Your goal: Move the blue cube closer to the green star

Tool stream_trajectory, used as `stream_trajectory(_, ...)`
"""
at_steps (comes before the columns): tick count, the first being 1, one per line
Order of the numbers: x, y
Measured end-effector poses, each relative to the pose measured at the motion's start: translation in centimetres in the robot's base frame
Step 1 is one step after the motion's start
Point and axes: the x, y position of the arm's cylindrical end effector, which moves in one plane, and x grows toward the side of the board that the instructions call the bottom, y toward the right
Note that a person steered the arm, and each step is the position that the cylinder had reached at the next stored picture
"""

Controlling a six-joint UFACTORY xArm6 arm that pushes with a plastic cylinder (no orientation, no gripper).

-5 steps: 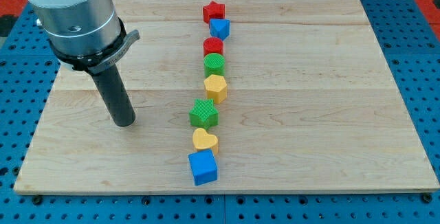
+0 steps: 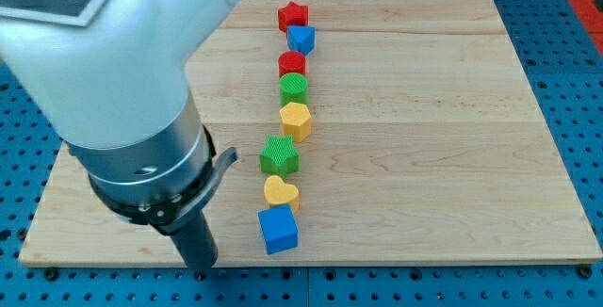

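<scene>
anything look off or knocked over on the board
Nothing stands out. All eight blocks sit upright in one loose column down the board's middle, none tipped or off the edge. My tip rests near the view's bottom edge, left of the blue cube, not touching it.

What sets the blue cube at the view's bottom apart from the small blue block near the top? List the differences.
The blue cube is a plain square-sided box; the small blue block looks more faceted, its exact shape unclear.
The blue cube ends the column at the view's bottom, below the yellow heart; the small blue block sits second from the top, under the red star.
The blue cube looks larger in the view.
Both are blue and rest on the wooden board.
</scene>
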Motion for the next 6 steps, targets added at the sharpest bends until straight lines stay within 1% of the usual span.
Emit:
stream_trajectory(1, 0.1, 0.0)
stream_trajectory(2, 0.1, 1.6)
stream_trajectory(3, 0.0, 9.0)
stream_trajectory(4, -1.8, 12.8)
stream_trajectory(5, -6.3, 12.9)
stream_trajectory(6, -8.8, 13.9)
